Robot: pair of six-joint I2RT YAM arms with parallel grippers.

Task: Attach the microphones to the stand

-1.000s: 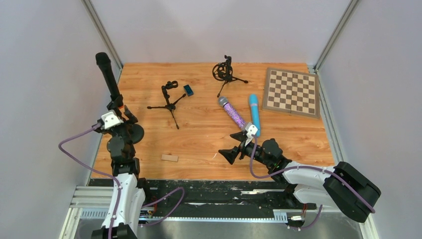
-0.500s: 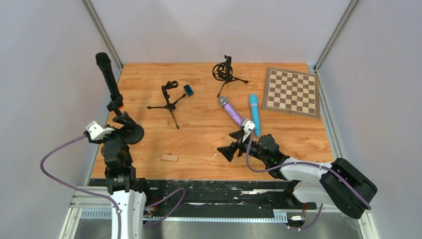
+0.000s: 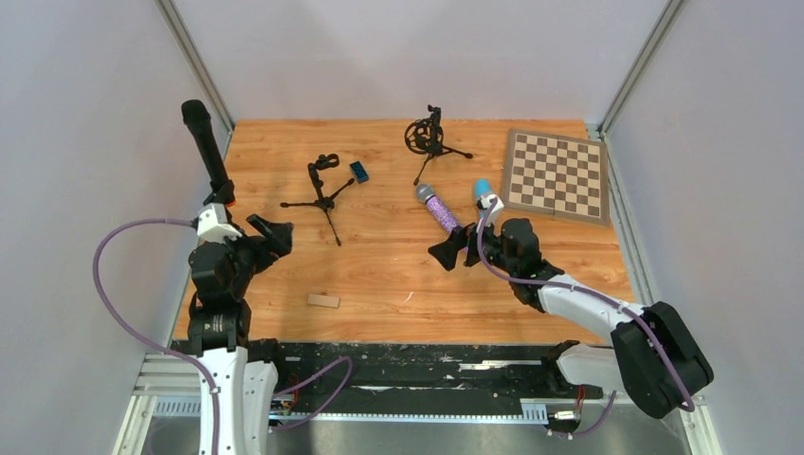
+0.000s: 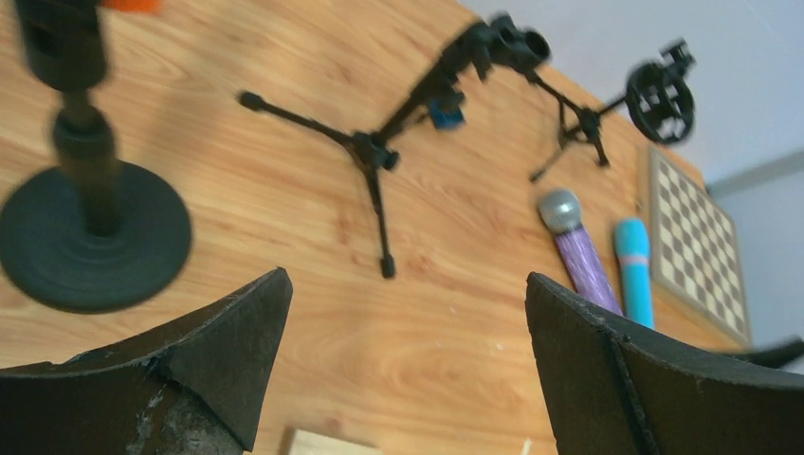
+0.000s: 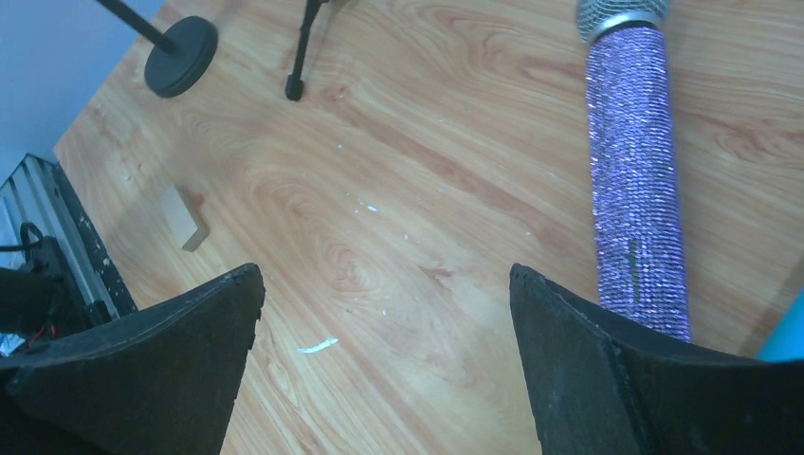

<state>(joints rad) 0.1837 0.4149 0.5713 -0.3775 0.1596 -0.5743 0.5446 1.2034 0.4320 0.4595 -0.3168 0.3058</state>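
The wooden table (image 3: 379, 275) holds everything. At its left, the black microphone (image 3: 204, 147) stands upright, already seated in a round-base stand (image 4: 93, 242). The right gripper (image 5: 384, 270), spread wide and empty, hovers beside the purple glitter microphone (image 3: 438, 210), likely lining up a grasp. That microphone lies flat just beside the light blue microphone (image 3: 484, 190). The left gripper (image 4: 403, 280) gapes empty. A tripod stand (image 3: 324, 190) waits farther back. No writing is legible.

- Left arm (image 3: 220, 284): stands upright from its base at the near left.
- Left hand (image 3: 272, 230): points right and slightly downward, fingers spread wide, nothing held.
- Right arm (image 3: 578, 301): stretched low, forward and leftward from its base.
- Right hand (image 3: 453, 252): points left, fingers spread wide, nothing held.
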